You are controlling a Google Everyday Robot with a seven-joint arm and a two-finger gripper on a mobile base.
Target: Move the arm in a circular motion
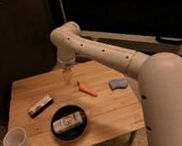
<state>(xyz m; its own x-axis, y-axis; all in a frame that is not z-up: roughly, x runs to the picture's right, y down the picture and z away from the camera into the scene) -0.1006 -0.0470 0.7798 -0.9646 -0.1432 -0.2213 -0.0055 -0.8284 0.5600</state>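
The arm (110, 55) is large, glossy and white, made of thick tubular segments with rows of small dark dots. It reaches from the big segment at the lower right (169, 102) up and left to a rounded elbow joint (65, 38), then turns down. Its narrow pale tip, the gripper (67, 75), hangs over the far middle of the wooden table (112, 112), just left of an orange item. Nothing shows in the gripper.
On the table lie an orange carrot-like item (88, 90), a blue sponge (118, 84), a dark bar-shaped packet (40, 106), a black plate (59, 133) holding a packet (69, 121), and a white cup (15, 140). Dark cabinets and a shelf stand behind.
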